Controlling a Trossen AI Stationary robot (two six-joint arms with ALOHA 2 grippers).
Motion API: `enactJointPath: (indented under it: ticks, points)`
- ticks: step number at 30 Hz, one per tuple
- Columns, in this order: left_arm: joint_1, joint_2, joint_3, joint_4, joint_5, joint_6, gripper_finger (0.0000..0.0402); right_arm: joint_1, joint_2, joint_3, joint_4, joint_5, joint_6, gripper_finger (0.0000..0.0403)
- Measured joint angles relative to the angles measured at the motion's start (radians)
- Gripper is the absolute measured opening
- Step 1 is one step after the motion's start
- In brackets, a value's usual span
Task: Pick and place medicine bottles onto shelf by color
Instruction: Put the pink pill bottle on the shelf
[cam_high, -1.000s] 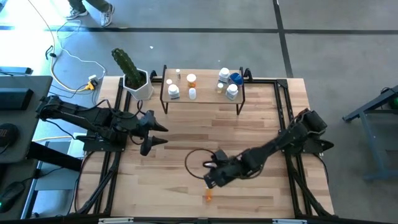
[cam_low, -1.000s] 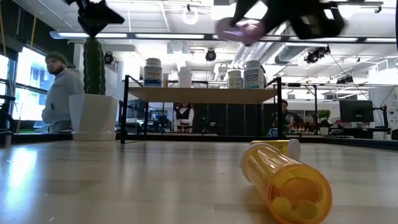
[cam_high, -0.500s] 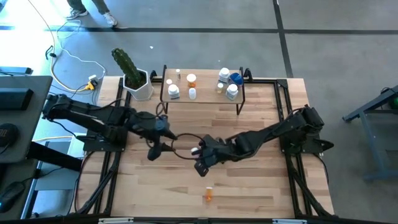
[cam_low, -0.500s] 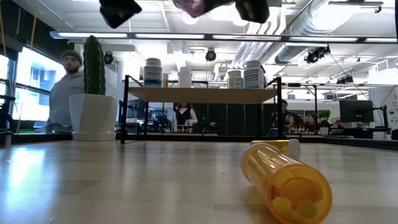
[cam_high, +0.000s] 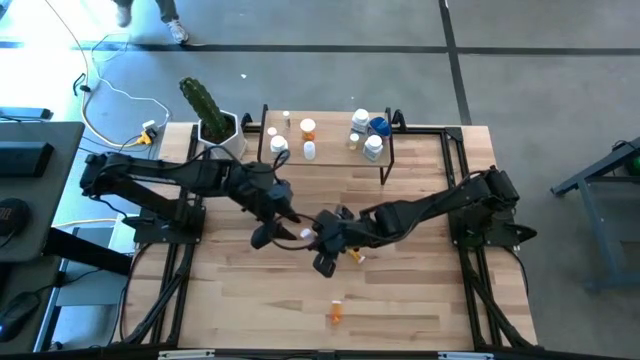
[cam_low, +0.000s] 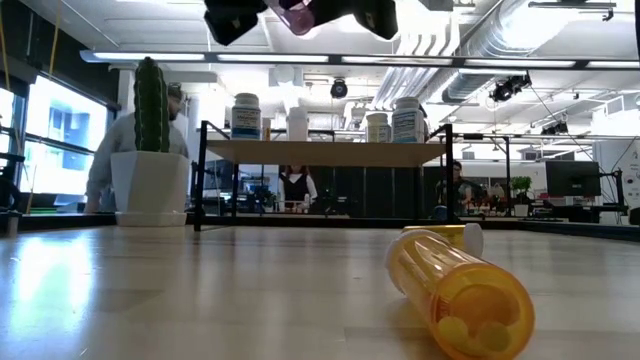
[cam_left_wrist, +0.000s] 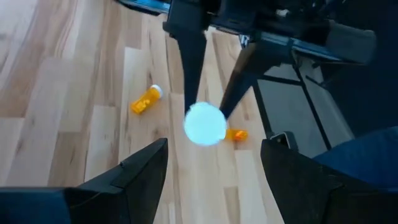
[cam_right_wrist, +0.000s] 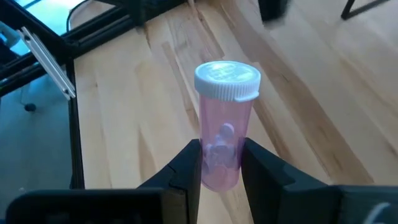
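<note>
My right gripper (cam_high: 314, 240) is shut on a pink medicine bottle (cam_right_wrist: 221, 134) with a white cap (cam_high: 303, 233), held in the air over the table's middle. My left gripper (cam_high: 276, 216) stands open just left of it. In the left wrist view the cap (cam_left_wrist: 204, 124) shows a little beyond my left gripper (cam_left_wrist: 214, 143), not touched. The low view has the pink bottle (cam_low: 297, 13) at the very top. One orange bottle (cam_high: 335, 315) lies on its side near the front edge, and a smaller orange bottle (cam_high: 356, 257) lies under my right arm. The shelf (cam_high: 330, 158) stands at the back. My right gripper pinches the pink bottle's lower body (cam_right_wrist: 219, 163) between its two fingers (cam_right_wrist: 190, 163). They come slanting down from the table's right and lie along the bottle. The capped end (cam_right_wrist: 226, 79) sticks out past the fingertips toward my left gripper. The bottle is lifted clear of the table.
Several white bottles, one orange bottle and one blue bottle stand on the shelf (cam_low: 325, 151). A white pot with a green cactus (cam_high: 211, 118) stands left of the shelf. A dark cable loop hangs in the air on my right arm. A person (cam_low: 130, 140) shows behind the cactus.
My right gripper has risen and gone toward the far edge and the left with the pink bottle, rolling so the cap faces my left gripper. My left gripper, still open, has gone toward the table's right, toward the bottle.
</note>
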Motion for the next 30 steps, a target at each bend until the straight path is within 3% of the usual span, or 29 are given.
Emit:
enactJointPath:
  ticks: [11, 24, 30]
  points:
    - [0.000, 0.083, 0.000, 0.034, 0.000, 0.000, 0.0248, -0.011, 0.000, 0.000, 0.020, -0.010, -0.058, 0.0084]
    - [-0.001, 0.095, 0.000, 0.097, 0.003, 0.003, 0.0247, -0.011, 0.000, 0.000, 0.020, -0.013, -0.054, 0.0084]
    - [-0.010, 0.095, 0.000, 0.097, 0.016, 0.023, 0.0222, -0.018, 0.000, 0.000, 0.019, -0.013, -0.054, 0.0084]
